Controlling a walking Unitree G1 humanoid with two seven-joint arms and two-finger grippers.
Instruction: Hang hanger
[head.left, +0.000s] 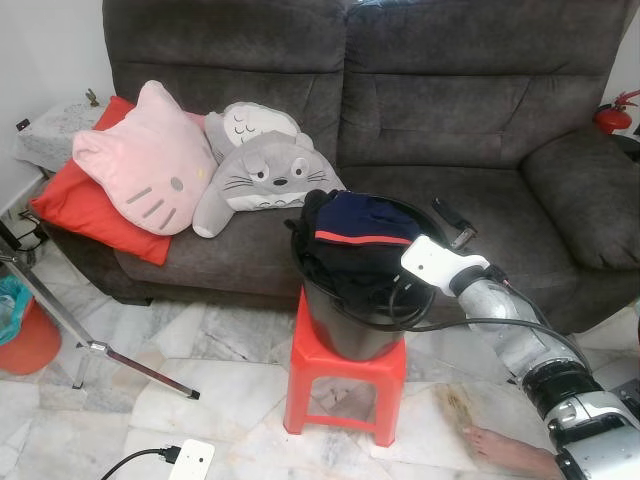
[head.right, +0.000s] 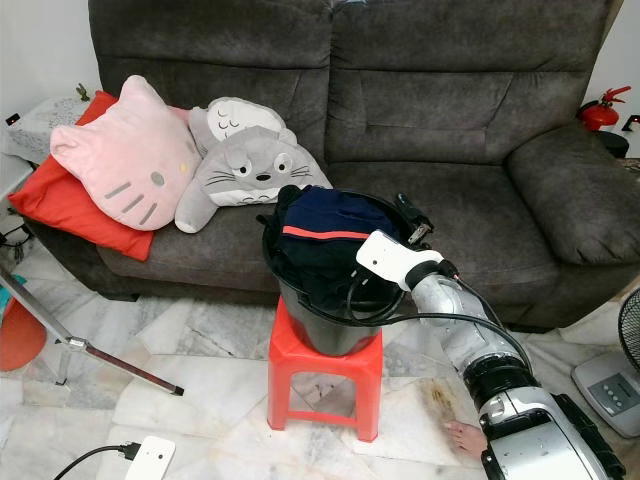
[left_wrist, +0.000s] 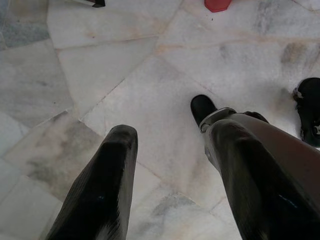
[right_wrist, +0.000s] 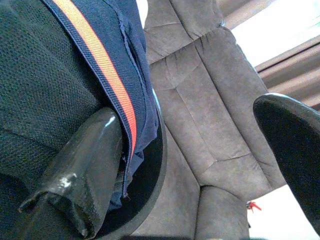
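The right gripper is spread open at the black bucket's rim, one finger touching navy clothing. The bucket stands on a red stool. The left gripper hangs open over the floor.

Home living room, grey sofa, plush cushions, marble tile floor

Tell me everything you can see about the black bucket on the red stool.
The bucket is black, looks plastic, round, tapering toward its base. It stands upright on the red stool in front of the sofa. It is heaped above the rim with dark clothes, the top piece navy with an orange stripe. The right gripper, open, is at its rim, one finger against the cloth.
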